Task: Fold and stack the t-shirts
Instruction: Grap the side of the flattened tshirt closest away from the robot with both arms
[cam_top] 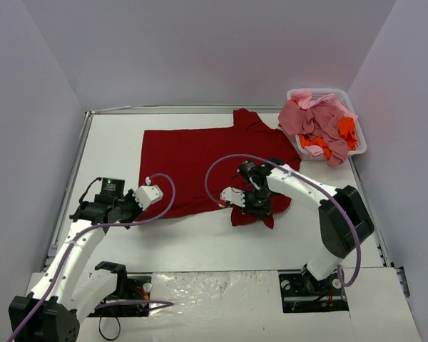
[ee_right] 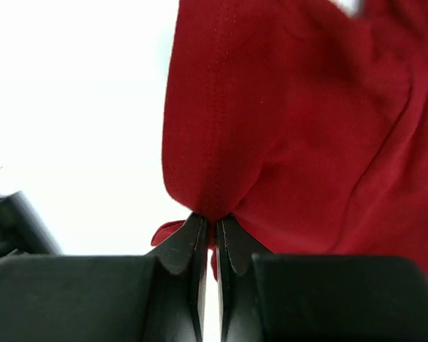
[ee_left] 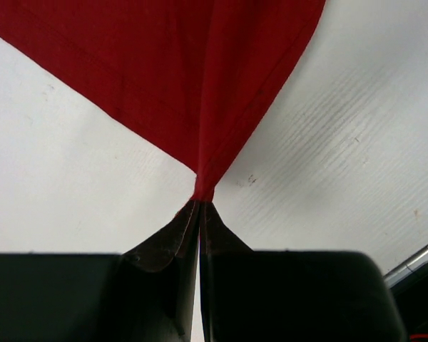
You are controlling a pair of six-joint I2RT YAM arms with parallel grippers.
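A big dark red shirt [cam_top: 192, 160] lies spread out on the white tabletop [cam_top: 200, 246]. Most of it is flat. Its far edge is close to the back of the tabletop, and 1 sleeve sticks out at the far right, near a white basket [cam_top: 321, 91].

The left hand [ee_left: 200, 206] is shut tight on the red shirt. Its 2 fingers [ee_left: 164, 242] are pressed together with a small bit of cloth pinched between the tips. The cloth fans out wide from that pinch. From above, the grip looks to be at the near left corner of the shirt, but the arm hides the exact spot.

The right hand [ee_right: 215, 221] is also squeezed shut on the red shirt. It pinches a fold at the near right side. The cloth there is bunched and wrinkled, and a small red flap pokes out toward the front of the tabletop, past the arm.

The basket sits in the far right corner. It is full of more shirts in a messy heap. Pink ones [cam_top: 307, 117] lie on top and hang over the left rim. A bright orange one [cam_top: 315, 146] peeks out lower down.

A thin purple cable [cam_top: 215, 171] loops up over the red shirt beside the right arm.
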